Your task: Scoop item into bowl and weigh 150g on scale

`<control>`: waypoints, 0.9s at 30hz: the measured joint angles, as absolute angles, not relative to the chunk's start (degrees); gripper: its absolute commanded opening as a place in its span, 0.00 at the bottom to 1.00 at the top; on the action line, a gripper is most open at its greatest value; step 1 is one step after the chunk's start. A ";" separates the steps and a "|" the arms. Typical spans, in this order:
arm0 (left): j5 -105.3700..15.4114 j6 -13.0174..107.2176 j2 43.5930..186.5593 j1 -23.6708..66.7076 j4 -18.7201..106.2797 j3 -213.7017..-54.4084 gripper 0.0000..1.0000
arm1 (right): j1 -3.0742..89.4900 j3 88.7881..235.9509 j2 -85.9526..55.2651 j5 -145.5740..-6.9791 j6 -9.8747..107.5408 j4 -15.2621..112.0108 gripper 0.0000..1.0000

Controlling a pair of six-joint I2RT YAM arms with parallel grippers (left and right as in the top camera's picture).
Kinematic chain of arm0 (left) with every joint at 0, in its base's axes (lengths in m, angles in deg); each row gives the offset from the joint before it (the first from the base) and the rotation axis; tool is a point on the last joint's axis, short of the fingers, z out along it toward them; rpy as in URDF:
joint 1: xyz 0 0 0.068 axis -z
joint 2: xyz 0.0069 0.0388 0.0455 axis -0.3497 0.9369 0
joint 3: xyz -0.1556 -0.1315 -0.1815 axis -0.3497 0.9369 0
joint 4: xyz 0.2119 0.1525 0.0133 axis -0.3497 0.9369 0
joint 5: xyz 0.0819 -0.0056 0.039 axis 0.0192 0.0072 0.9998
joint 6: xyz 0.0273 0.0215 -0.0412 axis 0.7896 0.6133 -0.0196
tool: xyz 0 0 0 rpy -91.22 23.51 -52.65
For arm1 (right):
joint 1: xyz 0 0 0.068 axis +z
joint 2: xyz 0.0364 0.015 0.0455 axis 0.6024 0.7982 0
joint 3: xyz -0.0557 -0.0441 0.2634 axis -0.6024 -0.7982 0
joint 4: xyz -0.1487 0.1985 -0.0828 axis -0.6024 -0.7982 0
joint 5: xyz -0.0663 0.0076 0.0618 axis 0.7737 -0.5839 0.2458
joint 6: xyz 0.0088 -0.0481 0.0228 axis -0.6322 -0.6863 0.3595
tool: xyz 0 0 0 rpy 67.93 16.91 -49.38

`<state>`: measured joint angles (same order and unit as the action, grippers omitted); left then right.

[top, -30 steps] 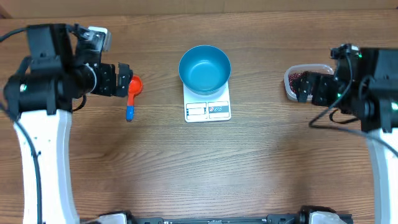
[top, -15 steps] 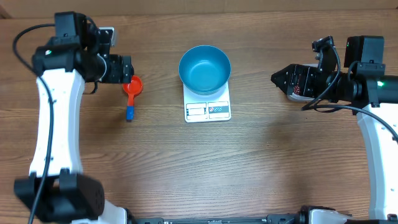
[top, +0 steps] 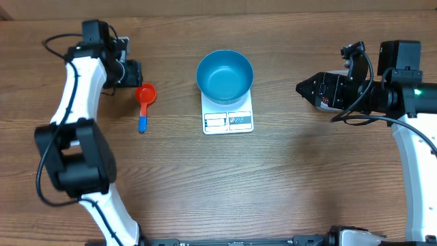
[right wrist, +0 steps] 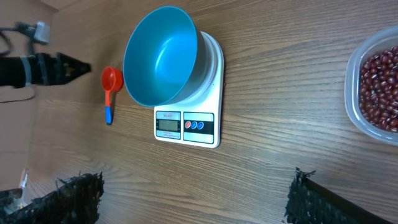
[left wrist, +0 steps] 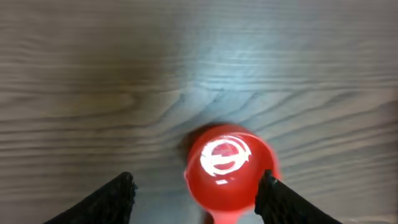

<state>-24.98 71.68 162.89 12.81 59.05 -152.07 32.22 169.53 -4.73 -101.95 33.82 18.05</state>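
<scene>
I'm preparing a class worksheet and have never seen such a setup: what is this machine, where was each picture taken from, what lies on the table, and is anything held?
These are two robot arms at a wooden table, each ending in a two-finger gripper. One picture looks straight down from above; the other two come from cameras on the wrists, so the dark shapes at their lower edges are that arm's own fingers. On the table: a blue bowl standing on a white scale, a red scoop with a blue handle, and a clear tub of red-brown beans. The left gripper hangs over the scoop's cup, the right gripper near the tub; both are open, holding nothing.
</scene>
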 measured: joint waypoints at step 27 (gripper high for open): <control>-26.18 71.61 173.42 12.81 53.89 -153.33 0.04 | 32.22 169.53 -4.73 -101.93 34.93 17.89 0.93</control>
